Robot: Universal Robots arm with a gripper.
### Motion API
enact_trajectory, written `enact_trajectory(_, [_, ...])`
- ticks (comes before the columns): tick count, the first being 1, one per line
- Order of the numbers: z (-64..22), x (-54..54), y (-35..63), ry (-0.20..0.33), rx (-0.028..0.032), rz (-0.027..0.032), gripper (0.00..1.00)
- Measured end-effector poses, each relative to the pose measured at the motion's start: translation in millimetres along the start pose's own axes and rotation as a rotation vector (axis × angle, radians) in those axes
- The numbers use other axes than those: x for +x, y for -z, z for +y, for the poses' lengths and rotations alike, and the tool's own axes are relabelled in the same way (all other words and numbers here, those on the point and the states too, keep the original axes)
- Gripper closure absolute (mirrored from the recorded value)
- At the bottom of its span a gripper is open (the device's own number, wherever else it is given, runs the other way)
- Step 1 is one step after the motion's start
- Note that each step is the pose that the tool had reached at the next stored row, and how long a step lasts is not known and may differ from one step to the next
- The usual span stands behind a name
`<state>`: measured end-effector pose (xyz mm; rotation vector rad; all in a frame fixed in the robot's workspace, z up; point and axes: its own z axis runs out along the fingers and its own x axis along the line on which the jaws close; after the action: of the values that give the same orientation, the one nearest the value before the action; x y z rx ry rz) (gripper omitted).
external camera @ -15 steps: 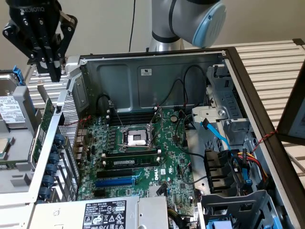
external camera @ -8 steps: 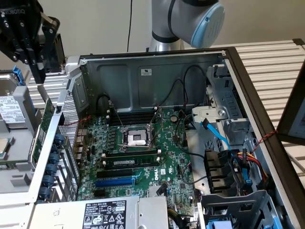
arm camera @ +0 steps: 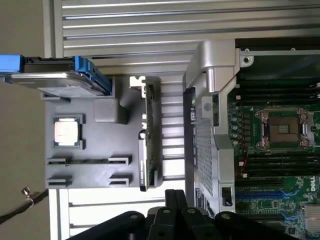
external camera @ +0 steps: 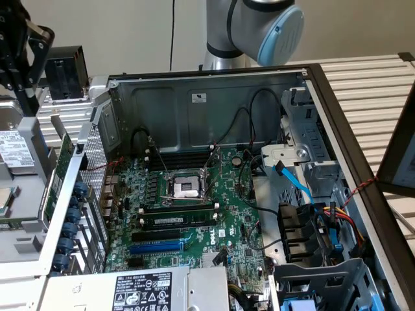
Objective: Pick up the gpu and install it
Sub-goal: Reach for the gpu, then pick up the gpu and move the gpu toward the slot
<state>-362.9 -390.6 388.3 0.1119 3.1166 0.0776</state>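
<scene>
On the grey holder (arm camera: 95,145), the gpu (arm camera: 148,145) stands edge-on, green

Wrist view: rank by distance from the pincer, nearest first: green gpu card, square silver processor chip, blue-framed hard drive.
1. Green gpu card, on edge in the grey tray's slot, just ahead of the shut black pincer.
2. Square silver processor chip, in a tray pocket beyond the card.
3. Blue-framed hard drive, at the tray's far end.

The gpu (arm camera: 149,130) shows green circuit board and a bare metal bracket; the grey holder (arm camera: 100,145) looks matt plastic; the case (external camera: 181,120) is dull sheet metal.
</scene>
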Motion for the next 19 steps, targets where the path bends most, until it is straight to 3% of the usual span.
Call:
enact_trajectory(10, [19.2,32.8,-10.1,0.000,-0.0009,-0.0036,0.89])
enact_trajectory(14, [22.5,49.6,-11.2,0.000,-0.0012,-0.0037,0.89])
enact_trajectory(19, [22.4,49.8,-11.1,0.000,-0.0014,-0.0037,0.89])
